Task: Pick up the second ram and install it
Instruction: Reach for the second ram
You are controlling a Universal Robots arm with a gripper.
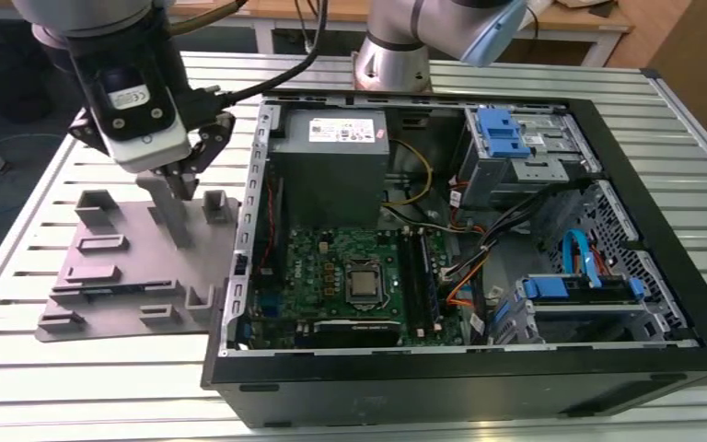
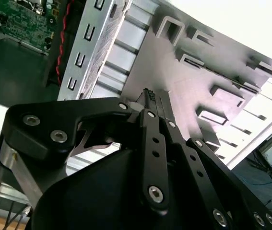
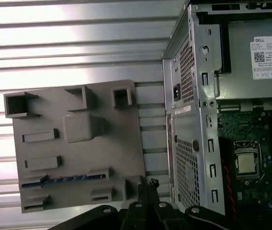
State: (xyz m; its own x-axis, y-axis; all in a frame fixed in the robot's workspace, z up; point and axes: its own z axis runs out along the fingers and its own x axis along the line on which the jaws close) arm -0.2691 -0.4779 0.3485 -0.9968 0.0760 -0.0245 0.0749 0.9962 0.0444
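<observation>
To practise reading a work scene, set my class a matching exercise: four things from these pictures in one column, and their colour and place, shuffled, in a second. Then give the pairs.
1. ram
2. end effector
3. tray
4. processor

A. silver, on the board inside the case
B. grey, on the slatted table beside the case
C. blue, lying in a tray slot
D. black, above the tray

Pairs: 1-C, 2-D, 3-B, 4-A

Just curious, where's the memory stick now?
In the first wrist view the second ram lies slotted on the grey tray, beside the computer case.
</observation>
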